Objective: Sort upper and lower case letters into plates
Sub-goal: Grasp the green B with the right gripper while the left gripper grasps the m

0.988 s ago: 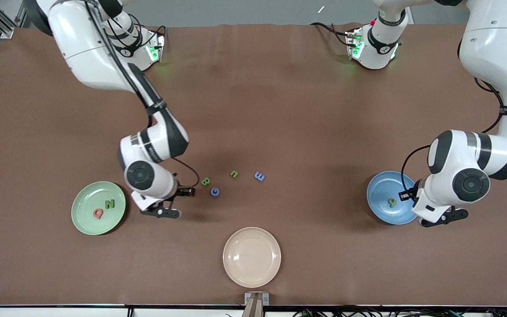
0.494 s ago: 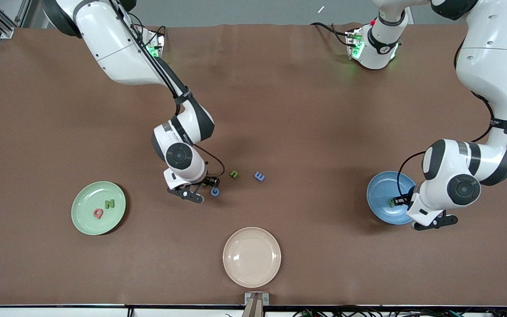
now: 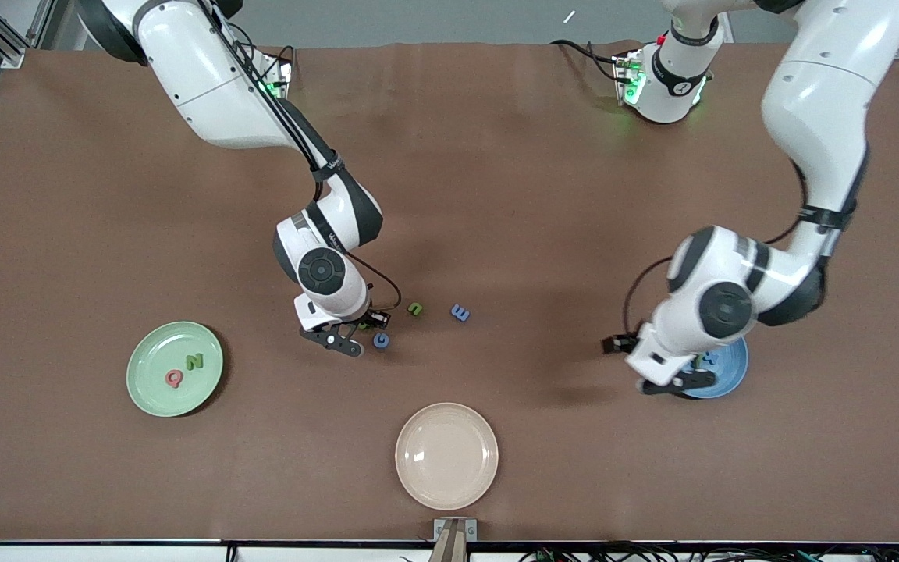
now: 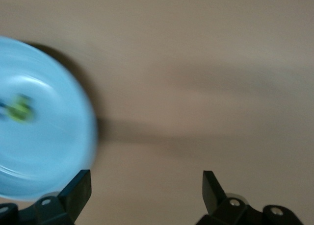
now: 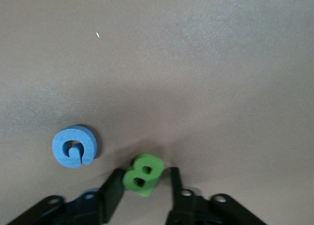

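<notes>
My right gripper point(image 3: 356, 332) is down at the table with a green B point(image 5: 143, 173) between its fingers; one finger touches the B and a thin gap shows at the other. Beside it lie a blue G point(image 3: 381, 340) point(image 5: 73, 146), a green letter point(image 3: 415, 309) and a blue E point(image 3: 460, 313). The pale green plate point(image 3: 145, 390) holds a pink q point(image 3: 174, 378) and a green N point(image 3: 195, 361). My left gripper point(image 3: 672, 381) point(image 4: 147, 186) hangs open and empty over bare table beside the blue plate point(image 3: 734, 371) point(image 4: 49, 151), which holds a green letter point(image 4: 19, 109) and a blue one.
A cream plate point(image 3: 446, 457) with nothing in it lies near the table's front edge, nearer to the front camera than the loose letters. The left arm covers much of the blue plate in the front view.
The left gripper opened over the blue plate, left a blue letter there and swung off toward the table's middle. The right arm went from beside the green plate to the green B.
</notes>
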`<state>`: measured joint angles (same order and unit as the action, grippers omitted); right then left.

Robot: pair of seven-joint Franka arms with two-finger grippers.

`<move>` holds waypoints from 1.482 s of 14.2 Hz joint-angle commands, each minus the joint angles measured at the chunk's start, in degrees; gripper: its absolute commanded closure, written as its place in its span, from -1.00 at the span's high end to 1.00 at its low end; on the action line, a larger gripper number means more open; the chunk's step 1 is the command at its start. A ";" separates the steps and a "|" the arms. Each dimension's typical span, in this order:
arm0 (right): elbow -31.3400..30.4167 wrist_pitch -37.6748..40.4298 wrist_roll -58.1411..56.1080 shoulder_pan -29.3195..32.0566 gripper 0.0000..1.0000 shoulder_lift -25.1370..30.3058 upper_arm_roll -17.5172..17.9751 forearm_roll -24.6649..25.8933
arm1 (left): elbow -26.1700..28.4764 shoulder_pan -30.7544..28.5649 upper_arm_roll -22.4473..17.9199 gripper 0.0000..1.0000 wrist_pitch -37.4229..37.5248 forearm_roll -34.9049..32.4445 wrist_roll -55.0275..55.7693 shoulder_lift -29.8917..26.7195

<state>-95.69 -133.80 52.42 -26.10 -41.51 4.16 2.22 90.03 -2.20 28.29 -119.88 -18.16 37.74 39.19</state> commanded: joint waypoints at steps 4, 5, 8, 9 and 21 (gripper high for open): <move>-1.44 -0.06 -0.12 0.52 -0.72 1.17 -0.64 0.51 | -4.42 14.66 -0.95 0.63 -4.20 -0.65 14.28 5.53; -1.17 0.20 -1.08 0.70 -0.81 1.35 -0.73 0.59 | -4.68 16.25 -1.04 0.60 -6.66 -0.56 17.69 6.67; 1.10 3.61 -10.36 3.06 -0.90 3.27 -3.53 0.59 | -8.54 21.52 -2.52 0.51 -8.44 -0.48 32.43 9.49; 2.68 6.42 -15.63 4.03 -0.90 3.54 -4.85 0.59 | -10.47 23.89 -4.19 0.47 -8.62 -0.39 36.58 10.72; 5.86 6.36 -53.91 15.29 -0.08 0.74 -14.88 7.27 | -17.26 34.99 -13.78 0.15 -10.82 -0.12 59.65 17.32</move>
<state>-89.32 -126.49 -0.84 -11.89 -40.05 -11.63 8.32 74.19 31.82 15.65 -130.48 -18.19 96.56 55.26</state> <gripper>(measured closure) 0.714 0.388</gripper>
